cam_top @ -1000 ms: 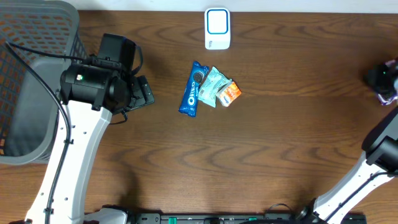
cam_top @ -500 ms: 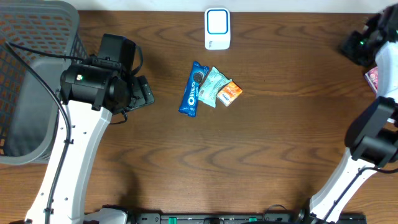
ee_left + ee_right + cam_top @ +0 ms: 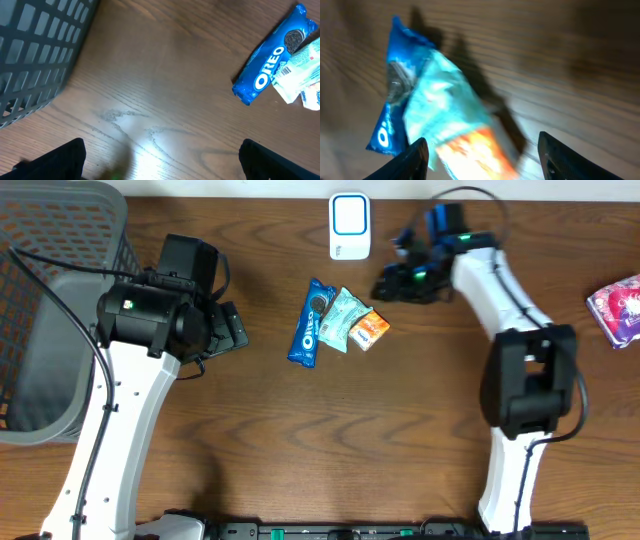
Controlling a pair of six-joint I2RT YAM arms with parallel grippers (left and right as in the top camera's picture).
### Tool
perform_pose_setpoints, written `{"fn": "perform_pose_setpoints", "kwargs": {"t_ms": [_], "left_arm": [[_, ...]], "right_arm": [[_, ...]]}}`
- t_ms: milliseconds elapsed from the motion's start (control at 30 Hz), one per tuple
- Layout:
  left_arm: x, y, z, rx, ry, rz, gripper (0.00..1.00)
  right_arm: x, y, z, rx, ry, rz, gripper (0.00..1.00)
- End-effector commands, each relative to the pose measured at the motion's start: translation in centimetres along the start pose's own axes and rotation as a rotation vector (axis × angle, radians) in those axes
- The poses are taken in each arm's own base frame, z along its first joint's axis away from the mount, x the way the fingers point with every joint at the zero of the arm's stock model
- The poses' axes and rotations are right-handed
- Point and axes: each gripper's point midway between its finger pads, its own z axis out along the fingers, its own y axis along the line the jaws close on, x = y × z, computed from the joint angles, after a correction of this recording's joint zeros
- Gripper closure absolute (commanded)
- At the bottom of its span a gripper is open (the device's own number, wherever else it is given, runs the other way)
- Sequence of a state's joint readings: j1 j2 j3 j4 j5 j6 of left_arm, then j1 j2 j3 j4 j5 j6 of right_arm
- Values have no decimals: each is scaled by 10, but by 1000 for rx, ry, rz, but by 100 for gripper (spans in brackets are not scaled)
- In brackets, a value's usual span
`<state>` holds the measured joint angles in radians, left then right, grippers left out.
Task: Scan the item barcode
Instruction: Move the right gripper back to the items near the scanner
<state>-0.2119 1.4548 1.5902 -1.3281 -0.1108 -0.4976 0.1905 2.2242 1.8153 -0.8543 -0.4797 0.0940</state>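
Note:
Three packets lie together mid-table: a blue Oreo pack, a teal packet and an orange packet. A white barcode scanner stands at the back edge. My right gripper hovers just up and right of the pile, open. In the right wrist view, blurred by motion, the orange packet shows between the spread fingers of the right gripper, with the teal packet and the Oreo pack beyond. My left gripper is open and empty, left of the Oreo pack.
A grey mesh basket fills the left side, its wall close to the left gripper. A pink packet lies at the right edge of the table.
My right arm has swung from the far right edge in to the pile while its jaws opened. The pink packet now lies alone at the right edge. The left arm has not moved.

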Motion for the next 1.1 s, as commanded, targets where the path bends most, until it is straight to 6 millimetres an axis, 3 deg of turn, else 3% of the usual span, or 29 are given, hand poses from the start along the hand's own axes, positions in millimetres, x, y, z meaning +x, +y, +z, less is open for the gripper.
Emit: {"fn": "perform_pose_setpoints", "kwargs": {"t_ms": [0, 233, 333, 533, 700, 800, 1067], "left_arm": [[-1, 3, -4, 0, -14, -11, 2], [-1, 3, -4, 0, -14, -11, 2], [-1, 3, -4, 0, -14, -11, 2], [-1, 3, -4, 0, -14, -11, 2], [-1, 3, -4, 0, -14, -11, 2], [-1, 3, -4, 0, -14, -11, 2], [-1, 3, -4, 0, -14, -11, 2]], "right_arm": [[-1, 14, 17, 153, -24, -59, 34], [12, 47, 43, 197, -8, -155, 35], [22, 34, 59, 294, 7, -159, 34], [27, 15, 65, 340, 33, -128, 32], [53, -5, 58, 400, 138, -87, 34], [63, -8, 53, 411, 183, -68, 30], [65, -12, 29, 432, 230, -48, 23]]}}
